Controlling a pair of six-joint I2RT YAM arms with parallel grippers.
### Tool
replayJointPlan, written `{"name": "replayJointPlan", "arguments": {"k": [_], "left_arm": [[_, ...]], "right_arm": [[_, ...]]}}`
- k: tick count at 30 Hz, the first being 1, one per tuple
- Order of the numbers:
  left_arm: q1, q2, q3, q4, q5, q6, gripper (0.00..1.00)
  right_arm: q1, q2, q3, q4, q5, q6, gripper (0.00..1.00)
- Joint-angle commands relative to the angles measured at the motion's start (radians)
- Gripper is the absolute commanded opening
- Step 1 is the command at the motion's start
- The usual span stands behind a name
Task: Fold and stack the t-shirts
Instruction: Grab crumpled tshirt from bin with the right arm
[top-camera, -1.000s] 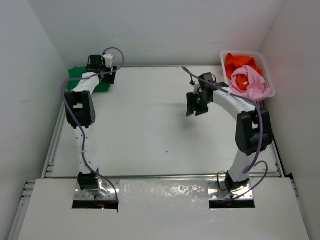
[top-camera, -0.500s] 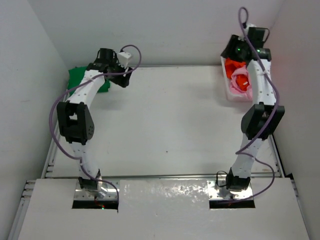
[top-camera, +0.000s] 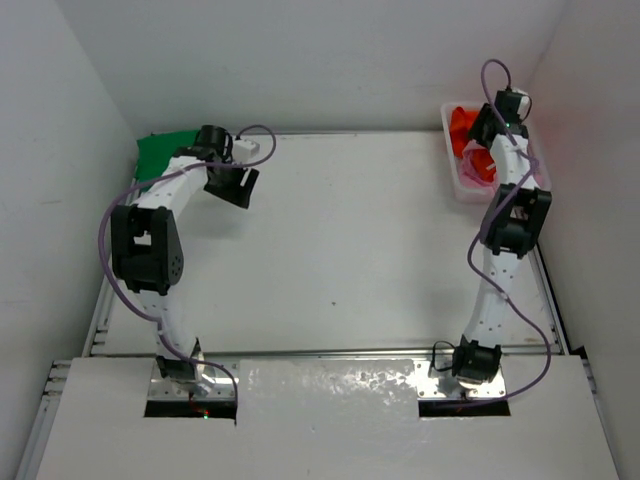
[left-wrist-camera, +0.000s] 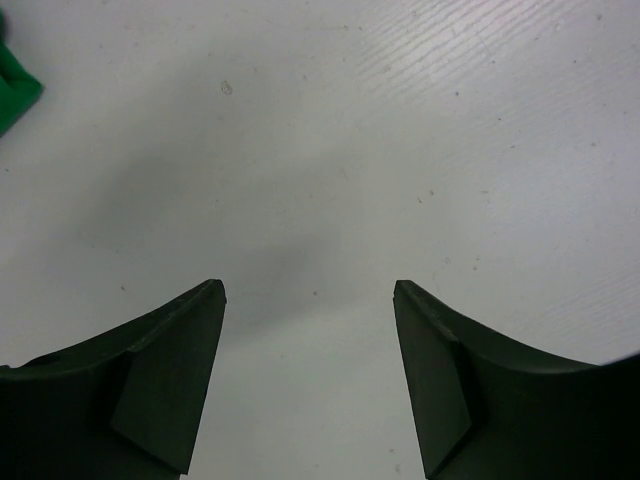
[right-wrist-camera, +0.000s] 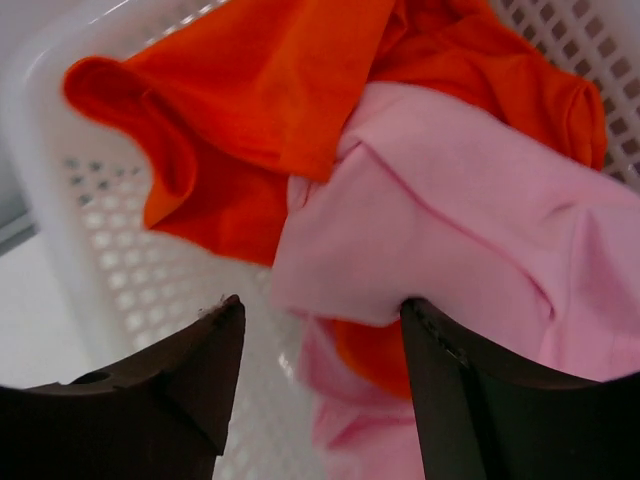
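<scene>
**Hovering over the basket: two t-shirts bundled, one apart**

Crumpled together, the orange t-shirt (right-wrist-camera: 250, 90) and the pink t-shirt (right-wrist-camera: 480, 210) lie in the white lattice basket (right-wrist-camera: 105, 230). The pink one lies partly over the orange, and a strip of orange shows beneath a pink fold. In the top view the basket stands at the bench's (top-camera: 340, 250) 2 o'clock corner, against the right wall.

The green t-shirt (top-camera: 160, 155) lies well apart from them, at the 10 o'clock corner of the bench. It lies flat, with one edge under the left arm; whether it is folded cannot be told. In the left wrist view only a green corner shows, at 10 o'clock.

The right gripper (right-wrist-camera: 320, 305) hangs above the basket with its jaws wide and nothing between them. The pink cloth lies just below its right finger, and the basket's lattice wall below its left.

The left gripper (left-wrist-camera: 308, 290) is also wide and holds nothing. It is above bare white bench, just beside the green t-shirt on its 3 o'clock side and not touching it.
</scene>
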Motion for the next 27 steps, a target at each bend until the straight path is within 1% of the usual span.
{"name": "replayJointPlan", "arguments": {"k": [1, 3, 4, 6, 8, 10, 12, 15, 18, 21, 22, 24, 25, 27], "left_arm": [[0.001, -0.046, -0.006, 0.032, -0.027, -0.028, 0.66], [0.001, -0.037, -0.009, 0.030, -0.041, -0.027, 0.66], [0.003, -0.033, -0.009, 0.029, -0.044, -0.022, 0.66], [0.001, -0.019, -0.003, 0.027, -0.045, -0.021, 0.66], [0.001, -0.011, 0.003, 0.021, -0.042, -0.018, 0.66], [0.001, 0.000, 0.008, 0.017, -0.047, -0.010, 0.66], [0.001, 0.010, 0.018, 0.010, -0.059, -0.002, 0.66], [0.001, 0.019, 0.031, 0.004, -0.065, 0.007, 0.66], [0.001, 0.026, 0.038, 0.003, -0.071, 0.013, 0.66], [0.001, 0.029, 0.048, -0.002, -0.076, 0.016, 0.66], [0.001, 0.027, 0.049, -0.002, -0.076, 0.016, 0.66], [0.001, 0.029, 0.048, -0.002, -0.076, 0.018, 0.66], [0.001, 0.029, 0.046, -0.003, -0.076, 0.018, 0.66], [0.001, 0.030, 0.045, -0.002, -0.076, 0.015, 0.66]], "right_arm": [[-0.008, 0.054, 0.105, 0.136, 0.168, -0.036, 0.62], [-0.016, 0.070, 0.109, 0.189, 0.187, -0.043, 0.64], [-0.016, 0.067, 0.093, 0.211, 0.210, -0.075, 0.64], [-0.017, 0.052, 0.070, 0.269, 0.256, -0.097, 0.62], [-0.022, 0.057, 0.059, 0.300, 0.250, -0.122, 0.59], [-0.028, 0.093, 0.095, 0.274, 0.222, -0.128, 0.58], [-0.028, 0.084, 0.051, 0.257, 0.233, -0.148, 0.57], [-0.029, 0.074, 0.018, 0.263, 0.215, -0.160, 0.52], [-0.036, 0.081, 0.015, 0.237, 0.169, -0.129, 0.51], [-0.039, 0.084, 0.007, 0.240, 0.132, -0.112, 0.47], [-0.039, 0.087, 0.007, 0.240, 0.107, -0.111, 0.41], [-0.040, 0.093, 0.003, 0.260, 0.064, -0.114, 0.33], [-0.039, 0.093, 0.003, 0.271, 0.031, -0.120, 0.19], [-0.040, 0.070, -0.017, 0.274, 0.044, -0.122, 0.03]]}}
